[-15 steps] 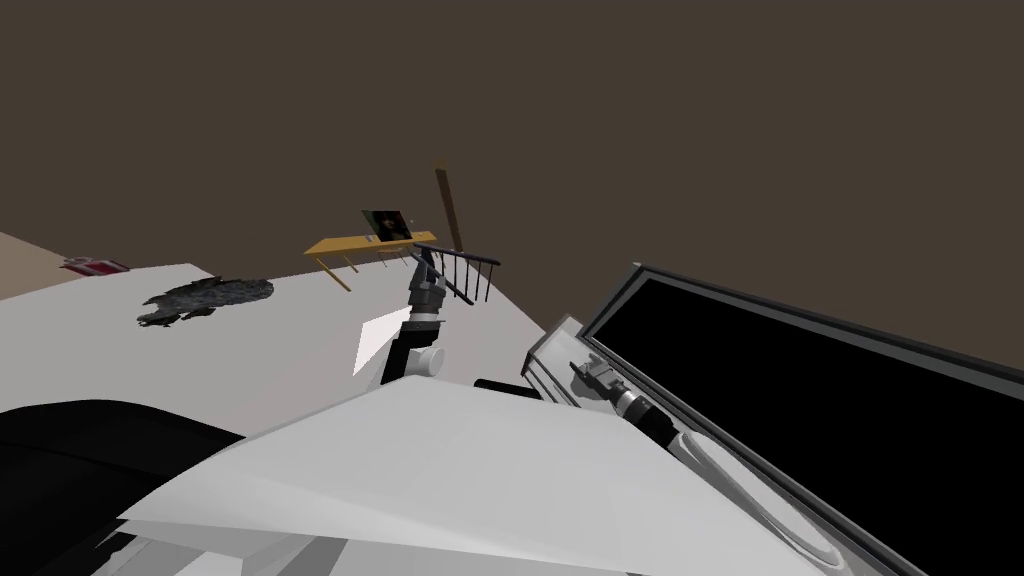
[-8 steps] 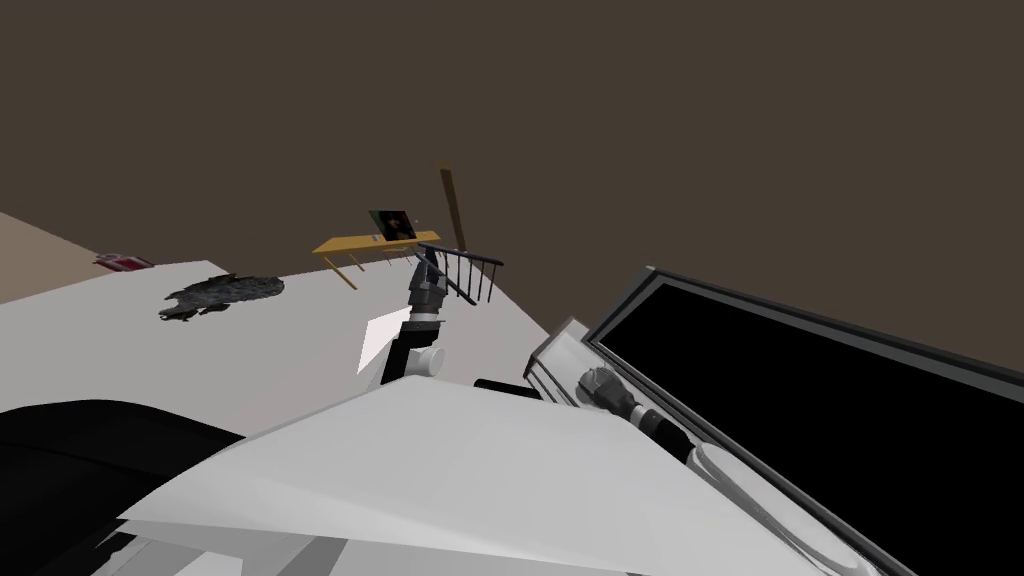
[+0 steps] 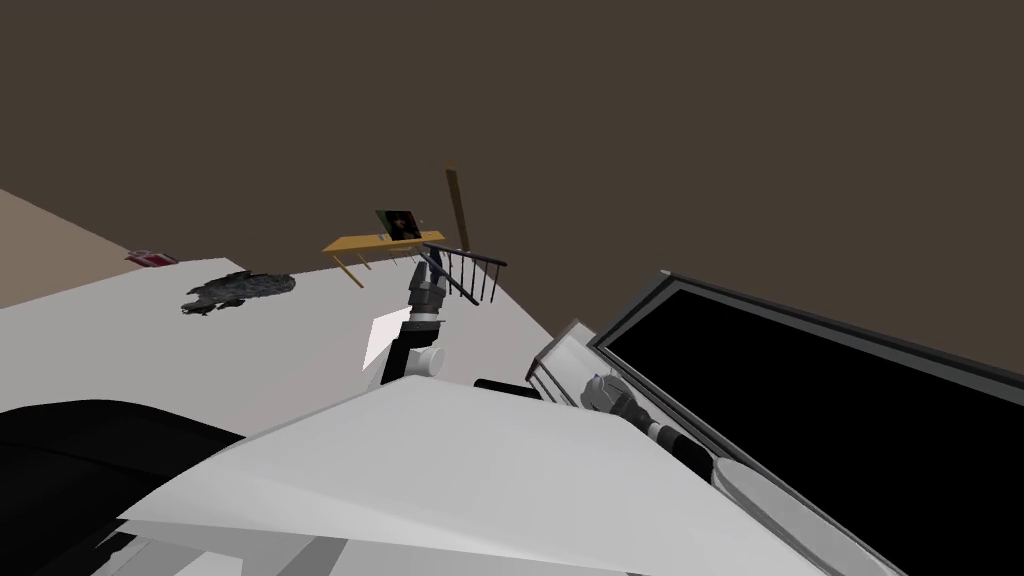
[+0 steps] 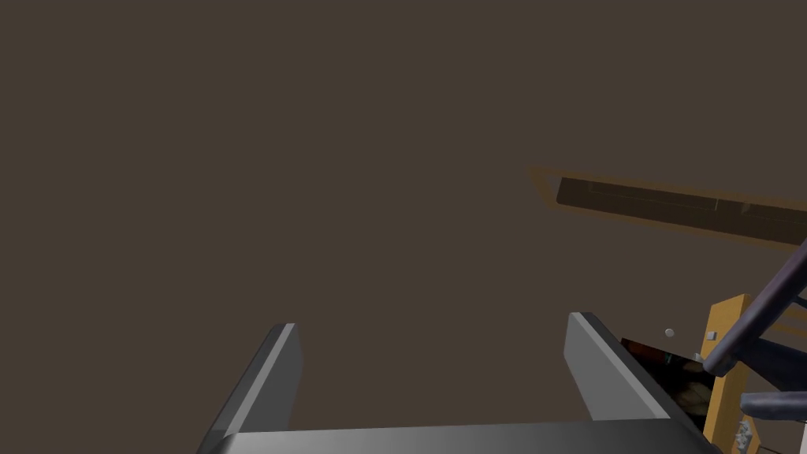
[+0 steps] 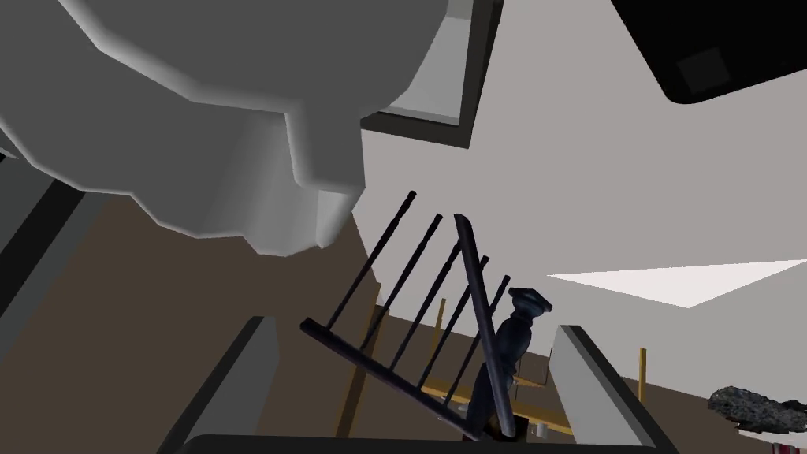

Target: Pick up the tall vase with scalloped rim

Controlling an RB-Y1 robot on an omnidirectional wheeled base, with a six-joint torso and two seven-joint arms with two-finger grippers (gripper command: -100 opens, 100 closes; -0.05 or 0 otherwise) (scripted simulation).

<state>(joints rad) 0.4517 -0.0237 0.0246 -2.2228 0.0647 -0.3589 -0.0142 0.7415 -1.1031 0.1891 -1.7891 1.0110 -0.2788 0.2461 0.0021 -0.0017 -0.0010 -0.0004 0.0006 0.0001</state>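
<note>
Grey blades of the right gripper point(image 5: 414, 323) stand wide apart and grip nothing. Well beyond them, within their span and nearer one finger than the other, is a chair post: dark blue, slim and baluster-shaped, with a flared foot. It is just beside the top rail of a dark chair point(image 5: 473, 268), whose thin spindles fan across the gap between the fingers. Whether post and rail touch I cannot tell. Behind both run the legs and top of a yellow table point(image 3: 372, 243), so the chair is near that table.

In the head view the right arm lies low on my right side, next to a dark frame point(image 3: 628, 312) that surrounds a black area.

The left gripper point(image 4: 429, 327) is likewise spread wide, its fingers holding nothing and facing a flat brown surface. Off to one side of it are the table's yellow edge, a dark picture point(image 3: 400, 223) propped on the table, and a curved dark rail of the chair. In the head view the left arm reaches straight ahead, its hand just short of the chair and table.

Farther out, a brown wooden bar point(image 3: 457, 205) rises behind the table. A ragged dark patch point(image 3: 240, 289) lies on the pale plane to the left, well apart from the table, and a small red thing point(image 3: 150, 258) lies beyond it.
</note>
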